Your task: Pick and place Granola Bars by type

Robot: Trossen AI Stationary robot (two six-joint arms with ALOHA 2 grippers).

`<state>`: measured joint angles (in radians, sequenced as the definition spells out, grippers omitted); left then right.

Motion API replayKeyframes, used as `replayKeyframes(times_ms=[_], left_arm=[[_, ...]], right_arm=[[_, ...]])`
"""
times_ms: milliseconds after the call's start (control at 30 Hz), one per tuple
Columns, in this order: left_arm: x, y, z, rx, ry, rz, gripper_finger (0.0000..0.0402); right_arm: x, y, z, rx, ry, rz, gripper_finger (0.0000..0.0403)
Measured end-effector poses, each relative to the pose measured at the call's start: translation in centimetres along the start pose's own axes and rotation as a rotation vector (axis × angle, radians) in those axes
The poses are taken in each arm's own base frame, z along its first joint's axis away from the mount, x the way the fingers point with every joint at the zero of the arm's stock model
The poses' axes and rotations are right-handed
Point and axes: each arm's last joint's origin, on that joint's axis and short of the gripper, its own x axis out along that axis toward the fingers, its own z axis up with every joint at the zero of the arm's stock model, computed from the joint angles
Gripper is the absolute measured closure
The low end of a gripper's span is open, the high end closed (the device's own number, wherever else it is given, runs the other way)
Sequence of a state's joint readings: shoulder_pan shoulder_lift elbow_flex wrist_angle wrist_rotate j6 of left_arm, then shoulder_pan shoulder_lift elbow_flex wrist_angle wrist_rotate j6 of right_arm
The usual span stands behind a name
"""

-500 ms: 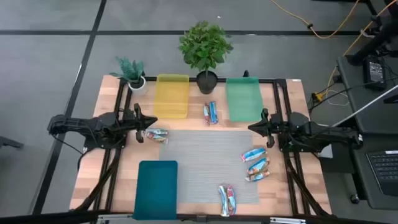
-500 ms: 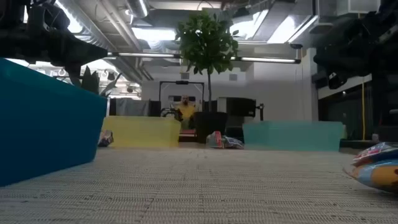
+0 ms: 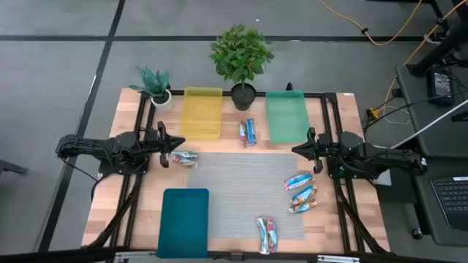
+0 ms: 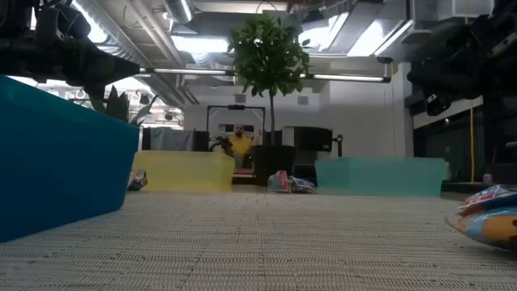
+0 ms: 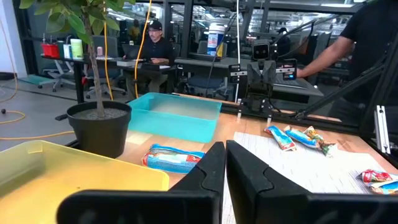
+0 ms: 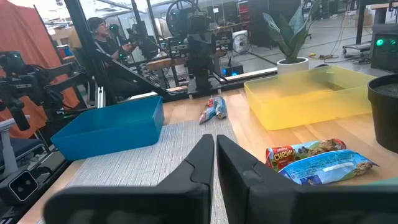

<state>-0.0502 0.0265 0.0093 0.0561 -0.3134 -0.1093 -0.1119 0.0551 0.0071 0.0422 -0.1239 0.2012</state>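
Observation:
Granola bars in shiny blue, red and white wrappers lie flat in groups. Two bars [image 3: 183,158] lie on the wood just right of my left gripper [image 3: 162,139]. Another two [image 3: 248,132] lie between the yellow and green trays. Three [image 3: 300,192] lie on the grey mat's right side, near my right gripper [image 3: 308,148]. Two more [image 3: 267,234] lie at the mat's near edge. Both grippers hover shut above the table and hold nothing: the left [image 5: 225,163] faces right, the right [image 6: 215,155] faces left.
A yellow tray [image 3: 202,112] and a green tray [image 3: 285,115] sit at the far edge, a teal tray [image 3: 183,221] at the near left. A large potted plant [image 3: 240,58] and a small one [image 3: 153,84] stand at the far edge. People sit beyond the table.

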Motion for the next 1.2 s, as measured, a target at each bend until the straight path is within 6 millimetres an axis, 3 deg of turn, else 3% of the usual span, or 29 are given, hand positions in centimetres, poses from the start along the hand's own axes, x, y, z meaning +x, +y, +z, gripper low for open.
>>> replayKeyframes(times_ms=[1200], left_arm=[[0.0, 0.0, 0.01, 0.0, -0.001, 0.0, 0.0393]], right_arm=[[0.0, 0.0, 0.01, 0.0, 0.0, 0.0, 0.0379]])
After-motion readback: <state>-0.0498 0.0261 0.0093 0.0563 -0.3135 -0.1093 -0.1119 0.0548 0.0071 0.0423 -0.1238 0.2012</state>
